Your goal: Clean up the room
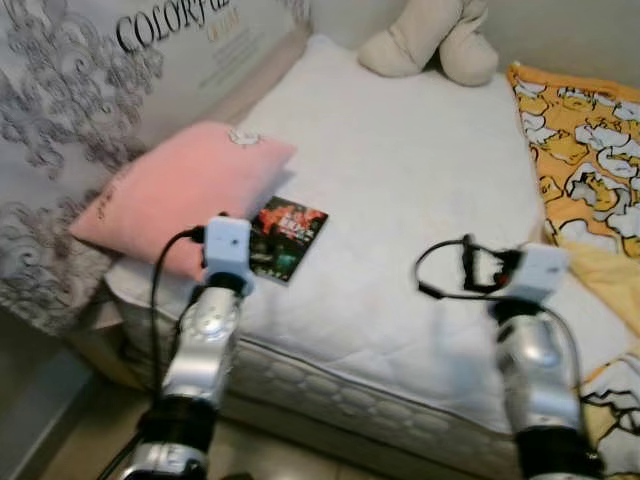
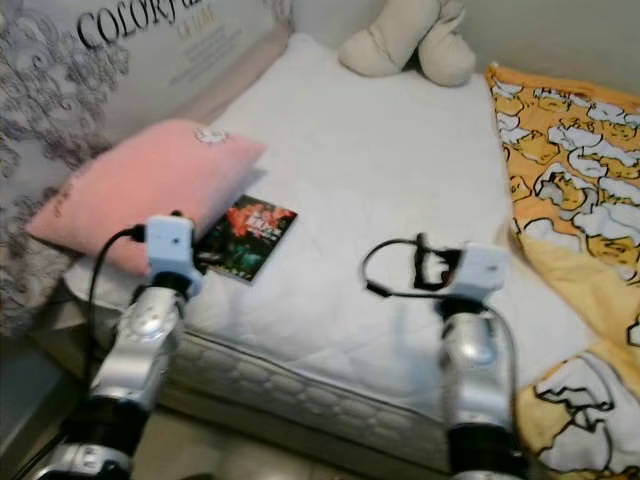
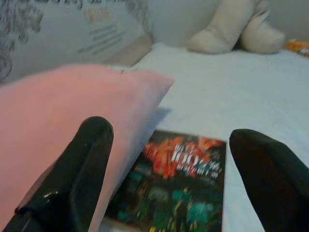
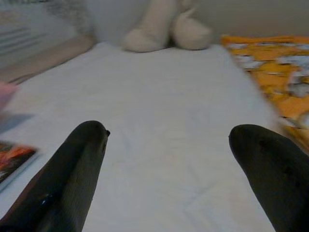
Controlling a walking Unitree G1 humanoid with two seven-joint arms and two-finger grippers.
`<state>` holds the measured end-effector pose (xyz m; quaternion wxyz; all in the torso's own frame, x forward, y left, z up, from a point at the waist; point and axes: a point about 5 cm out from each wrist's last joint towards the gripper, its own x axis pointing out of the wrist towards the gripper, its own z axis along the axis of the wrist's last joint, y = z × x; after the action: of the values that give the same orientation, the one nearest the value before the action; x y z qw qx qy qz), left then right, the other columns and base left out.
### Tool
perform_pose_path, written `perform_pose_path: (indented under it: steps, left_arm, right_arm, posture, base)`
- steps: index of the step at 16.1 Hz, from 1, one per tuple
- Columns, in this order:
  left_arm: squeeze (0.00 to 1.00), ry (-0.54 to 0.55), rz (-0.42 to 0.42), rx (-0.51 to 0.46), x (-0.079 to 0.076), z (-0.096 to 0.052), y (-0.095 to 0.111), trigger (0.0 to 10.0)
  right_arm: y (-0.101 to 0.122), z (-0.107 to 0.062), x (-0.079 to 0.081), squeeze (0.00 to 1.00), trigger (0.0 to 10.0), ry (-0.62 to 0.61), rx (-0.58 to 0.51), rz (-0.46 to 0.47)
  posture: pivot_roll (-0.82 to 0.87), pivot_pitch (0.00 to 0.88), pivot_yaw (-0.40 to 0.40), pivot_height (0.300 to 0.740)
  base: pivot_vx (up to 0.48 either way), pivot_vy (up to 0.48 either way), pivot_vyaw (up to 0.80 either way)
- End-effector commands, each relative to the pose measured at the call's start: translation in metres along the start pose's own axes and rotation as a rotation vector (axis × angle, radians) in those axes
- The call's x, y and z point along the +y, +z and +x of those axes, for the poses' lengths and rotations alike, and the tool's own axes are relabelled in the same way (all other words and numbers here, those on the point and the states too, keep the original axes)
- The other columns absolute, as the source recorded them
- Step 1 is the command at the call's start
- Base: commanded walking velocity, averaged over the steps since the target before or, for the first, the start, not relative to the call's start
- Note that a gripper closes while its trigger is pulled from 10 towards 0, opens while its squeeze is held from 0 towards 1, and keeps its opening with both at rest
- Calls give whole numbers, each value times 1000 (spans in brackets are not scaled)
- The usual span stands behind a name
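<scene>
Both arms are up over the near edge of the bed [image 1: 400, 200]. The left gripper [image 3: 169, 174] has its fingers spread wide and holds nothing, hanging just above the book [image 1: 288, 238]. One black finger [image 3: 79, 164] sits in front of the pillow [image 1: 175, 190], the other off past the book's far side. The right gripper [image 4: 169, 169] is wide open too and holds nothing, over bare white mattress near the front edge, well apart from the book.

The book has a dark cover with red and green print and lies flat near the bed's front left corner, one edge tucked right against the pillow, maybe slightly under it, can't tell. The pink pillow sits along the left edge, against the patterned headboard [image 1: 70, 110].

An orange blanket [image 1: 585, 160] with a cartoon print runs down the right edge. A beige plush toy [image 1: 430, 40] sits at the far edge against the wall.
</scene>
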<state>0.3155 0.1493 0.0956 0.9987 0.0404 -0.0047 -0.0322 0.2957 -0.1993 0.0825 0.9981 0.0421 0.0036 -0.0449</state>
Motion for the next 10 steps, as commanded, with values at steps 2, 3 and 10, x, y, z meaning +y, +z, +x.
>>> perform_pose_path:
  steps: [2, 3, 10]
  left_arm:
    - [0, -33, -26, -32, -7, 2, 8, 10000]
    - [0, -42, -24, -36, -5, 0, 8, 10000]
    - [0, -80, -20, -14, -6, 0, 3, 10000]
  right_arm:
    - [3, -2, 0, 0, 10000, 11, -20, -35]
    - [2, -6, 2, 0, 10000, 17, -22, -42]
    - [-4, -10, 11, 0, 10000, 60, -2, -95]
  posture:
    - [-32, 0, -34, 740]
    - [-34, 0, -32, 740]
    - [-16, 0, -29, 740]
  base:
    - [251, -405, 0]
    - [255, -405, 0]
    - [84, -106, -371]
